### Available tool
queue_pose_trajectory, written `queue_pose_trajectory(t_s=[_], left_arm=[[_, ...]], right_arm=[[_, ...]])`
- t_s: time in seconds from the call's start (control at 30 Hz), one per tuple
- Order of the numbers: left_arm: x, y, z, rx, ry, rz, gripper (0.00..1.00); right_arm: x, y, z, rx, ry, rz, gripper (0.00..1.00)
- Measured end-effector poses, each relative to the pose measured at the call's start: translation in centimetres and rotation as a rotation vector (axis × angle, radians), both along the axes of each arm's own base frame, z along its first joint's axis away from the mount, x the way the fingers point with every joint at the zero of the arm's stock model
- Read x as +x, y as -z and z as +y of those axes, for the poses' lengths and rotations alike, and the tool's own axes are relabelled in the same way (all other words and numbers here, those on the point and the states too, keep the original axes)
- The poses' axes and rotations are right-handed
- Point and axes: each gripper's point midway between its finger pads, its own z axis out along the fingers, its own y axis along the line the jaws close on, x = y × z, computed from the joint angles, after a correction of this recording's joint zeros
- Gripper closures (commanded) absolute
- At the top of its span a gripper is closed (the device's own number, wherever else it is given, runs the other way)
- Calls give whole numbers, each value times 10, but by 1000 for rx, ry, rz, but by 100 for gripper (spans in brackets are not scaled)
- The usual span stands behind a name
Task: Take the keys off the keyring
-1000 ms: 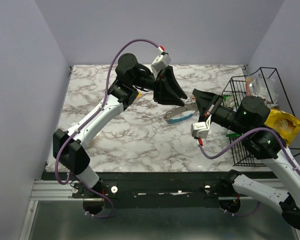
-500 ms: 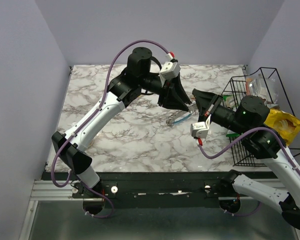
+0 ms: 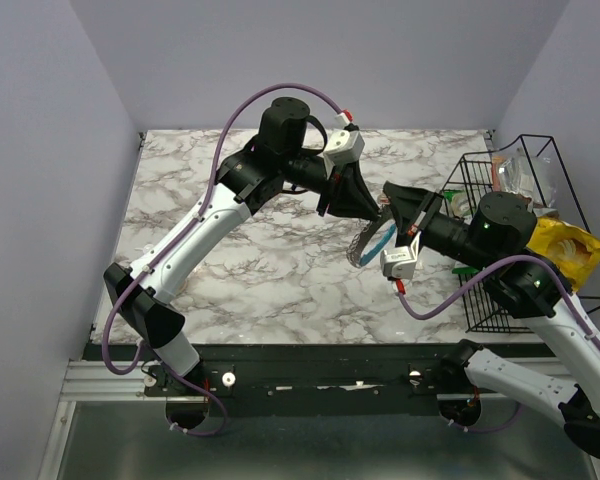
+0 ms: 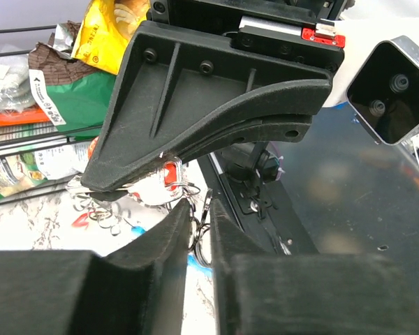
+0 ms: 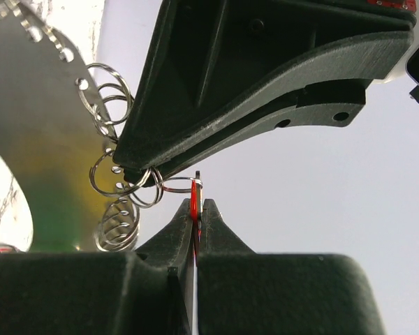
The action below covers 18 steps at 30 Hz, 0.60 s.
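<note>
Right claw (image 5: 195, 204) pinches a red key (image 4: 170, 173); left claw (image 4: 200, 209) clamps wire rings (image 5: 115, 185); green packet (image 4: 70, 94) print illegible

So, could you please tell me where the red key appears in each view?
Top external: not discernible; hidden where left pincer meets right pincer.
Left wrist: red key left of centre, peeking from the right pincer's closed fingers.
Right wrist: red key centre, edge-on between its own fingertips.
Shared landmark: the small silver rings.
</note>
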Motion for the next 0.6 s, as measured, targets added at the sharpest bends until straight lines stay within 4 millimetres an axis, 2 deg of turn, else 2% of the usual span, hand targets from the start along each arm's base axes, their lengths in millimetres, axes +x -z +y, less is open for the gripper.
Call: queue_pose_trajectory(t_s=[0.1, 0.6], left_arm=[[2, 0, -1, 0, -10, 6, 98], [2, -5, 1, -17, -9, 6, 100]], right_arm=[[0, 0, 0, 1, 0, -1, 99], [0, -5, -3, 12, 13, 1, 99]])
